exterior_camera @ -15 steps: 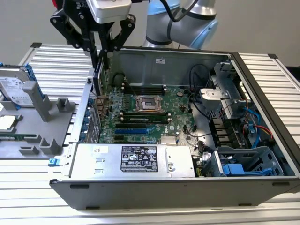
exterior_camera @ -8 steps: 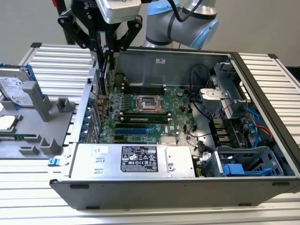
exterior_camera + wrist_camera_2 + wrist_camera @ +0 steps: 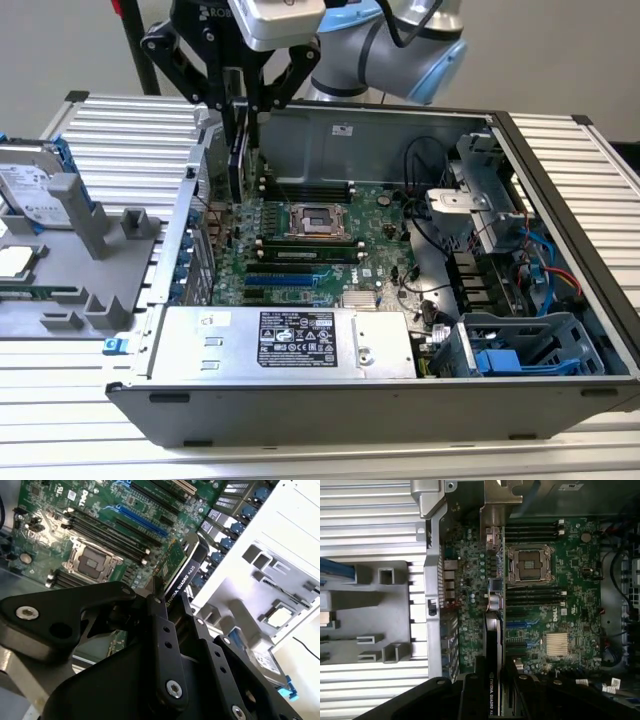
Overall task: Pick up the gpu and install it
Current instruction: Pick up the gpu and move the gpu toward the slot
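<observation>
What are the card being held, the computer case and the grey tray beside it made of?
Card: green circuit board, likely fibreglass, with a matte black cover that looks plastic. Case: dull grey sheet metal, judging by its thin folded edges. Tray: matte grey with moulded-looking blocks, probably plastic.

Bench (image 3: 120, 130): open computer case (image 3: 400, 410) lying on it, with a fixture tray (image 3: 60, 310) just beside the case at the exterior view's left. In the tray: hard drive (image 3: 35, 190) at the far end. In the case: motherboard (image 3: 390, 225) on the floor, CPU socket (image 3: 318, 220) near its middle, power supply (image 3: 290, 340) along the near wall, drive cage (image 3: 525, 350) in the near corner at the exterior view's right. Over the motherboard, by the case's left wall: the gpu (image 3: 238, 165), on edge, clamped in the gripper (image 3: 240, 110).
</observation>
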Controlling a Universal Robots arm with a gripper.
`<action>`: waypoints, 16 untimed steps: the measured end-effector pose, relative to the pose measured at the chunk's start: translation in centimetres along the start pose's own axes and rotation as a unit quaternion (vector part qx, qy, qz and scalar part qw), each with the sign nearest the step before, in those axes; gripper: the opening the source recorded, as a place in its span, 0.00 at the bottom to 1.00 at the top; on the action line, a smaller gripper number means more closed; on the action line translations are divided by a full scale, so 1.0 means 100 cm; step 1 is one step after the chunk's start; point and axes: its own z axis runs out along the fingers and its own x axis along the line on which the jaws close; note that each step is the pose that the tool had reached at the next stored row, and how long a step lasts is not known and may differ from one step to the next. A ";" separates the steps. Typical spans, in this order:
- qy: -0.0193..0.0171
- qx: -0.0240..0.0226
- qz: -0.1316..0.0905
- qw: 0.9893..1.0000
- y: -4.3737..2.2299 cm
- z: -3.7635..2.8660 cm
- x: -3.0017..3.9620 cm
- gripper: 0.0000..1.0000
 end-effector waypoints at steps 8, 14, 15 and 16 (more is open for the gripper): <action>0.000 0.000 0.000 1.000 0.0012 0.0003 -0.0133 0.00; 0.000 0.000 0.000 1.000 0.0022 0.0006 -0.0230 0.00; 0.000 0.000 0.000 1.000 0.0023 0.0006 -0.0245 0.00; 0.000 0.000 0.000 1.000 0.0025 0.0006 -0.0261 0.00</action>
